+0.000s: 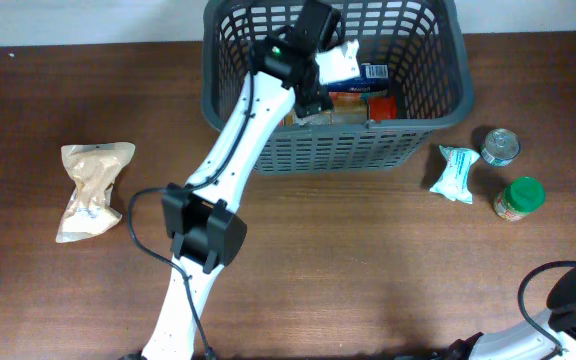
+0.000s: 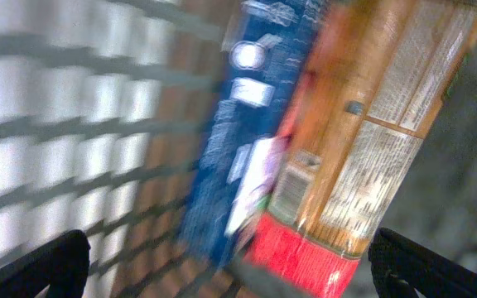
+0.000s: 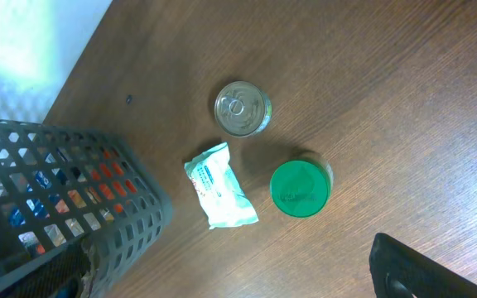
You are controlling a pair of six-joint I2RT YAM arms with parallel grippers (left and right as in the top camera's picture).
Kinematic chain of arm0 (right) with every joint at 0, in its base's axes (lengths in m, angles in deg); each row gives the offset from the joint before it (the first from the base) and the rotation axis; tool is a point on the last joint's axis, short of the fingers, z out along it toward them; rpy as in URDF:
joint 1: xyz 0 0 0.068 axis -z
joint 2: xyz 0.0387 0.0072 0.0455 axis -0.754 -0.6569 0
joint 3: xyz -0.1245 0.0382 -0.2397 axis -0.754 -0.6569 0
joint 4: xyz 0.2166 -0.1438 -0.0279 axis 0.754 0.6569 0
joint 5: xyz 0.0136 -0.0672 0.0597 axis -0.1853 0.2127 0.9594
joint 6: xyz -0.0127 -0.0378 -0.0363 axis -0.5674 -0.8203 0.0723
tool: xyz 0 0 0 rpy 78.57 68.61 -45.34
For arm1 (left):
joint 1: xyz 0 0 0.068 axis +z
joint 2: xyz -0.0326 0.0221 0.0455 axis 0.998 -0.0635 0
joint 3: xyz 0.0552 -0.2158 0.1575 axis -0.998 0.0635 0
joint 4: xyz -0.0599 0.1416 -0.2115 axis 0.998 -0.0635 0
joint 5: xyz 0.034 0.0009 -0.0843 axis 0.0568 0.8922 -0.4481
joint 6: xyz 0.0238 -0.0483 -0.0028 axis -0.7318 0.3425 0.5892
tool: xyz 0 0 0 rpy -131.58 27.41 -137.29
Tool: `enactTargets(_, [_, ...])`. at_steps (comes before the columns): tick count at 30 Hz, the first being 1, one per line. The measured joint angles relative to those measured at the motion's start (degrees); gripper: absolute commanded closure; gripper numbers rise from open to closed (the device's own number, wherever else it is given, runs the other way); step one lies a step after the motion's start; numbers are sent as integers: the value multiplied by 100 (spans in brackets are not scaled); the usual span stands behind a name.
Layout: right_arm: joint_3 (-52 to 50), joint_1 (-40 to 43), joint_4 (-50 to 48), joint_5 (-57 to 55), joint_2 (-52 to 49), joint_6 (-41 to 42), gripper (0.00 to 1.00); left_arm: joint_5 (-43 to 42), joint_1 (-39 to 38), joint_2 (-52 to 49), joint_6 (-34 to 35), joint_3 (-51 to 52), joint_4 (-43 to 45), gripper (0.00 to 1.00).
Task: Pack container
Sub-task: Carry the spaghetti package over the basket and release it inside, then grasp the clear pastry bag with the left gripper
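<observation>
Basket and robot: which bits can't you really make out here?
- Overhead: the left arm covers much of what lies in the container.
- Left wrist: blur makes the print on the orange packet unreadable.
- Right wrist: the right pincer is cut off by the edge; open or shut, unclear.

Overhead looks down; all views share the container (image 1: 333, 152).

On the brown wooden table (image 1: 368, 260), a crumpled beige pouch (image 1: 93, 190) lies at 9 o'clock. At 3 o'clock stands a silver tin can (image 1: 500, 146). A white-and-teal packet (image 1: 456, 173) lies at its 8 o'clock and a green-lidded jar (image 1: 519, 198) at its 5 o'clock, none touching.
</observation>
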Motion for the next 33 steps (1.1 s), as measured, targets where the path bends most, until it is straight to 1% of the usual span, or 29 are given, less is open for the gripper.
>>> enactTargets(1, [0, 0, 0, -2, 0, 0, 1, 90, 7, 103, 245, -328, -214, 1])
enactTargets(4, [0, 0, 2, -2, 0, 2, 2, 361, 94, 557, 671, -1038, -896, 1])
enactTargets(7, [0, 0, 0, -2, 0, -2, 1, 577, 387, 1346, 903, -1357, -1211, 0])
enactTargets(10, [0, 0, 2, 0, 0, 0, 1, 702, 1014, 2251, 1128, -1429, -1357, 0])
enactTargets(13, [0, 0, 2, 0, 0, 0, 1, 793, 1917, 3016, 1351, -1246, -1506, 0])
enactTargets(15, [0, 0, 4, 0, 0, 0, 1, 776, 2841, 3587, 1620, -562, -1611, 0])
enactTargets(17, [0, -2, 2, 0, 0, -4, 1, 551, 3381, 3724, 1781, 85, -1725, 0])
enactTargets(19, [0, 0, 7, -2, 0, -2, 1, 334, 3842, 3718, 1932, 765, -1757, 0])
enactTargets(22, [0, -2, -2, 2, 0, -2, 1, 107, 4468, 3386, 2118, 2002, -1679, 0])
enactTargets(26, [0, -2, 2, 2, 0, -2, 1, -151, 4955, 2765, 2267, 3521, -1283, 1])
enactTargets(29, [0, -2, 0, 2, 0, -2, 1, -466, 5156, 2496, 2310, 4159, -973, 1])
enactTargets(33, [0, -2, 0, 2, 0, -2, 1, -704, 5313, 2173, 2332, 4583, -708, 0])
